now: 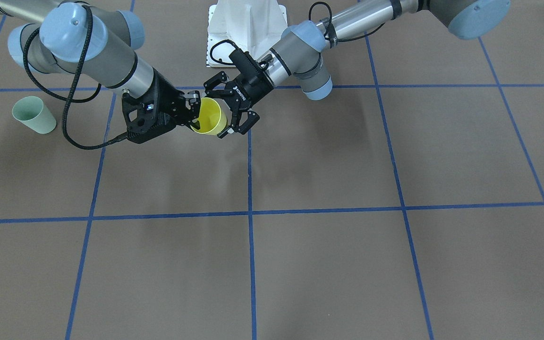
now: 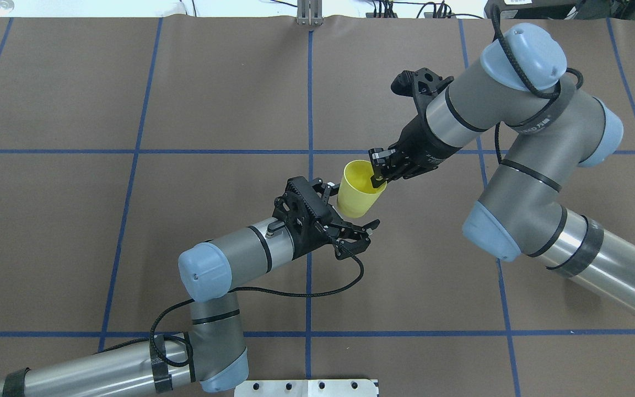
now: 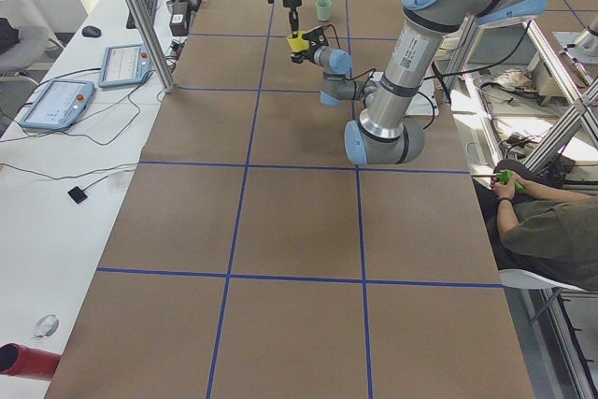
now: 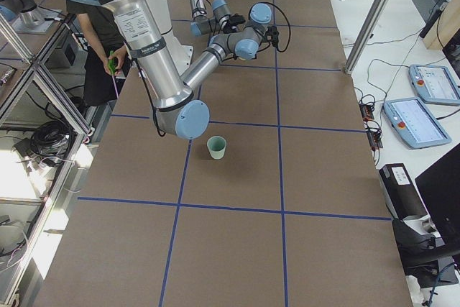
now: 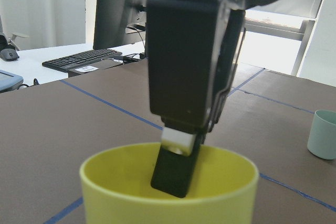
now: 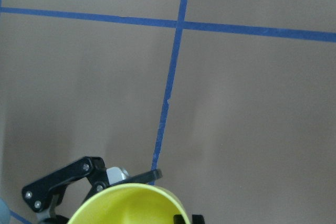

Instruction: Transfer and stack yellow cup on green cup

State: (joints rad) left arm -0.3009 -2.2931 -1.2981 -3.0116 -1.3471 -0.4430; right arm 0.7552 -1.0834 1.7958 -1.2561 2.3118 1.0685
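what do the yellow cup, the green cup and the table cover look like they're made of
The yellow cup: probably thin moulded plastic, going by its even colour, thin rim and smooth wall with a slight sheen.
The green cup: likely the same plastic, with a paler and more matte look.
The table cover: a brown matte sheet, perhaps paper or vinyl; I cannot tell which. Its blue lines look like tape.

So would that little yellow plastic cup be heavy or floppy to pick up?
Probably light: the small bright yellow plastic cup hangs from the right hand pinching one spot of its rim. Likely fairly stiff: that rim looks round, not squashed. Its smooth tapered wall might slip.
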